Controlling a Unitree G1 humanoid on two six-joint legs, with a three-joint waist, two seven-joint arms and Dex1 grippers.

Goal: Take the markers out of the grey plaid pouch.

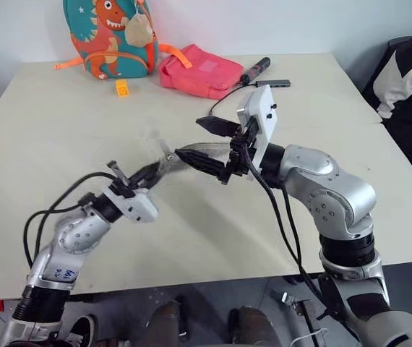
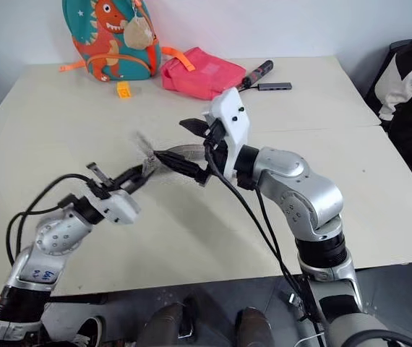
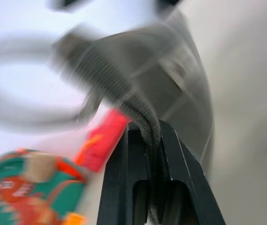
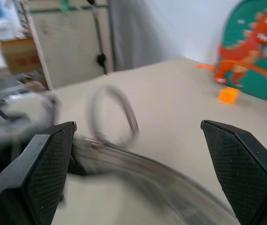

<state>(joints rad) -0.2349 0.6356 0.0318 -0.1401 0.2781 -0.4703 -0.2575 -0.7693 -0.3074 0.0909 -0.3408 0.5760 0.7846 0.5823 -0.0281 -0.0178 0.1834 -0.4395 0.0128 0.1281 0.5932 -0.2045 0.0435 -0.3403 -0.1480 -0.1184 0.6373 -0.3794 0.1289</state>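
Note:
The grey plaid pouch point(image 1: 191, 153) hangs in the air over the middle of the table, blurred. My left gripper point(image 1: 139, 176) is shut on one end of it; the left wrist view shows the fabric edge pinched between the black fingers point(image 3: 124, 168). The pouch's ring pull point(image 4: 114, 115) dangles beside it. My right gripper point(image 1: 207, 143) is open at the pouch's other end, one finger above the pouch and one below, and I cannot tell whether they touch it. In the right wrist view both pads point(image 4: 44, 159) stand wide apart with the pouch point(image 4: 143, 180) low between them. The markers are hidden.
At the table's far edge stand a teal and orange dinosaur backpack point(image 1: 112, 36) and a pink bag point(image 1: 199, 71). An orange block point(image 1: 122, 87) lies in front of them, and a black-and-red cylinder with a cable point(image 1: 255, 70) to their right. A dark bag point(image 1: 408, 87) sits off the table's right side.

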